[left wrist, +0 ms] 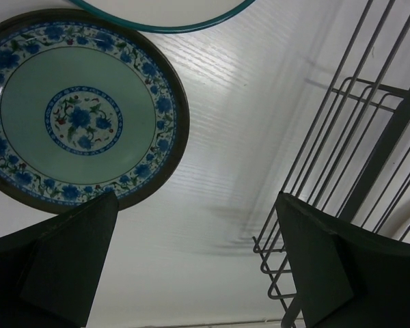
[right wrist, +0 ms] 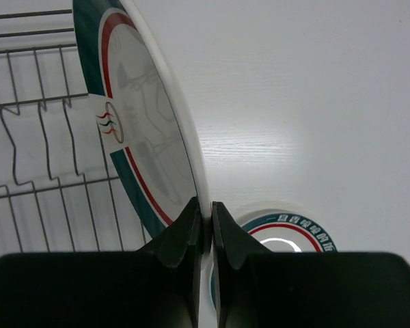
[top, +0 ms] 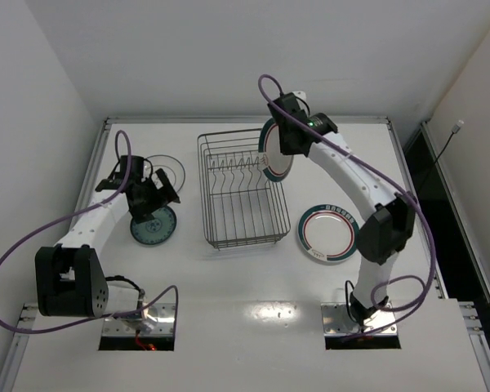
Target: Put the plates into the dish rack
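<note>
The dish rack sits in the middle of the white table. The right gripper is pinched tight on the edge of a banded plate and holds it up on its edge at the far right corner of the rack. This plate is white with a wide green band and a thin red ring. In the right wrist view the rack wires are just to the left of the plate, but I cannot tell if the plate touches them. A small mark of wavy red and green lines is printed by the band, with no words that can be read. A second banded plate lies flat on the table, to the right of the rack by its near corner. Its green band has writing along only part of it, too small to read. The left gripper has its fingers far apart and holds nothing. It hangs low over the table, left of the rack. Just beside it lies a blue-flowered plate — pale green in the middle, with blue flowers round the rim and centre. A little farther back lies a white plate with a dark rim, flat and just beside the flowered one.
</note>
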